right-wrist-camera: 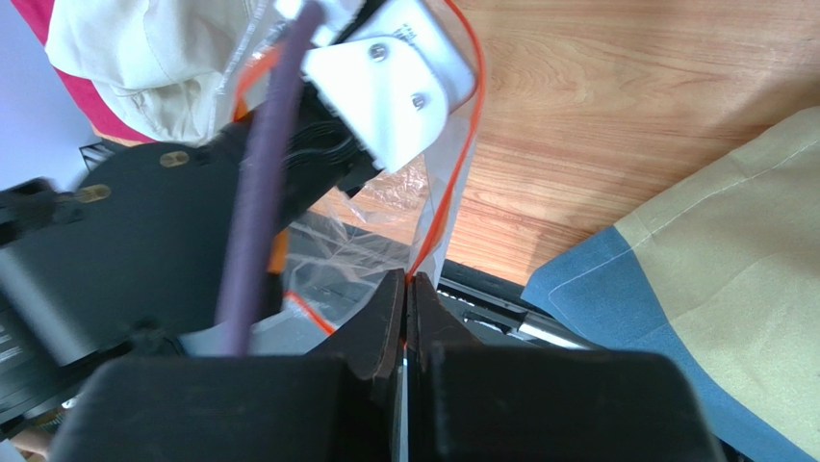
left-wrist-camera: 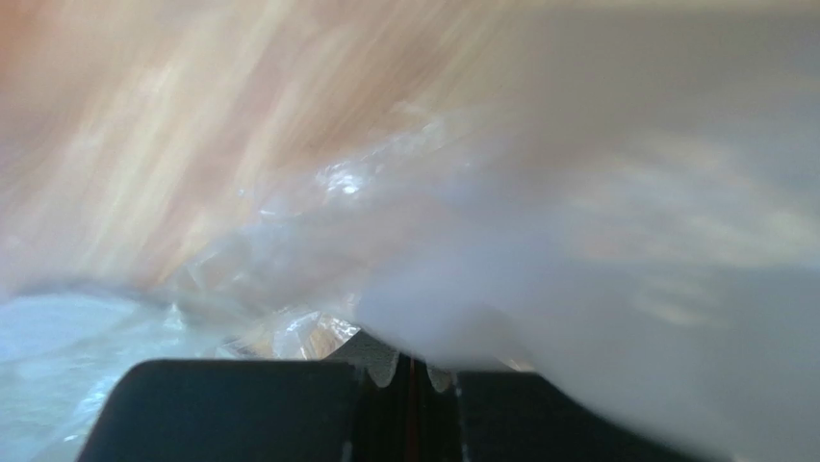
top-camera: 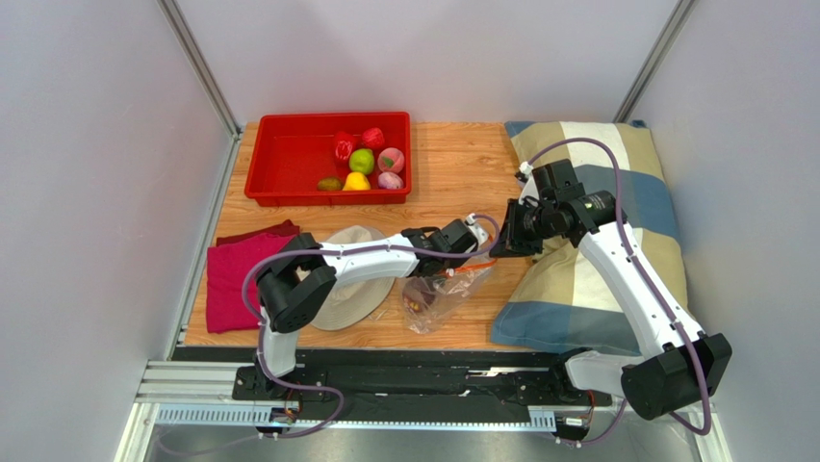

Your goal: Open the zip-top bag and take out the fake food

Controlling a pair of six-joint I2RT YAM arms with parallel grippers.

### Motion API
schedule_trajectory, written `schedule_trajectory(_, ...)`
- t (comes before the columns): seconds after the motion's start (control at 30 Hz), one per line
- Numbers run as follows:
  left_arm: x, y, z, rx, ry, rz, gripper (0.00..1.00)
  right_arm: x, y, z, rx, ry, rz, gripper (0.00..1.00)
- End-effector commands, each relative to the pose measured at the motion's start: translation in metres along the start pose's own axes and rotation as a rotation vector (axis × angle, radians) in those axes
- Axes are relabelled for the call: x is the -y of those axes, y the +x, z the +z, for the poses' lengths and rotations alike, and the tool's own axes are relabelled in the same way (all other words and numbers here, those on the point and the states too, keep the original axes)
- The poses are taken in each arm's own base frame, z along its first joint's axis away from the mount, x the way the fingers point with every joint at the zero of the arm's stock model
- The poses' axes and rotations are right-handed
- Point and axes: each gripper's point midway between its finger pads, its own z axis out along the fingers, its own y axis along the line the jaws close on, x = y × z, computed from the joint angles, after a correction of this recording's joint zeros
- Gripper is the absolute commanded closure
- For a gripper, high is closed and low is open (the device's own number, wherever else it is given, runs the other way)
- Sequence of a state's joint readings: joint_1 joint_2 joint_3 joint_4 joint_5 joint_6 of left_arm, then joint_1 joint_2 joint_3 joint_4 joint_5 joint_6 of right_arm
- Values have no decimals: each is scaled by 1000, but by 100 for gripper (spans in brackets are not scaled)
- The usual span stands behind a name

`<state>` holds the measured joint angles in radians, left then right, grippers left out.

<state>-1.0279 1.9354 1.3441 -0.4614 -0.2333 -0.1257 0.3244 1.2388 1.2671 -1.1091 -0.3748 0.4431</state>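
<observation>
Right fingers (right-wrist-camera: 385, 322) press flat together on the orange zipper edge of the zip-top bag (right-wrist-camera: 346, 255). The left fingers (left-wrist-camera: 289, 409), seen through a blur of clear plastic, are clenched on the bag's film from the other side. The two arms meet over the middle of the wooden table (top-camera: 462, 164) with the bag's mouth between them. Its crumpled body sags toward the near edge, with one small dark piece of fake food (top-camera: 416, 304) inside. Several more pieces sit in the red bin (top-camera: 289, 154) at the far left. A beige hat (top-camera: 337, 298) lies under the left arm, beside a magenta cloth (top-camera: 231, 284). A checked pillow (top-camera: 616, 164) fills the right side.
</observation>
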Motion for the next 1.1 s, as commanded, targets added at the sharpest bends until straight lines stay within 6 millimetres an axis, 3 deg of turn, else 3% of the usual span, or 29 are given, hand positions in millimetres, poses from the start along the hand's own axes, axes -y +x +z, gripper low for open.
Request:
schedule_trajectory(0.0,2,-65,-62,178,87,-19,98,-1,-5,-1,28,-6,-40,100)
schedule_trajectory(0.07,9,-79,-76,194,139,-16,86,-1,-6,0,26,-5,-43,100)
schedule_trajectory(0.1,11,-71,-78,147,151,-7,72,-1,-6,-1,27,-5,-41,100)
schedule_trajectory(0.17,16,-71,-86,121,189,-15,61,0,-7,0,27,2,-46,100)
schedule_trajectory(0.27,23,-47,-85,3,225,-22,55,0,-7,0,27,4,-55,100)
schedule_trajectory(0.4,34,-11,-90,-140,283,-30,39,1,-6,1,20,6,-55,100)
schedule_trajectory(0.5,33,3,-93,-189,283,-23,37,2,-6,3,18,10,-57,100)
schedule_trajectory(0.67,23,7,-95,-207,240,11,41,12,-18,-3,56,88,-75,100)
schedule_trajectory(0.77,24,-22,-102,-85,257,-3,41,9,-42,-25,166,141,-117,100)
schedule_trajectory(0.87,30,-68,-116,78,297,-49,41,4,-54,-36,211,156,-139,100)
schedule_trajectory(0.97,31,-107,-128,194,315,-93,41,-10,-60,-43,262,108,-160,100)
schedule_trajectory(1.07,34,-131,-130,243,340,-114,41,-15,-53,-35,238,82,-158,100)
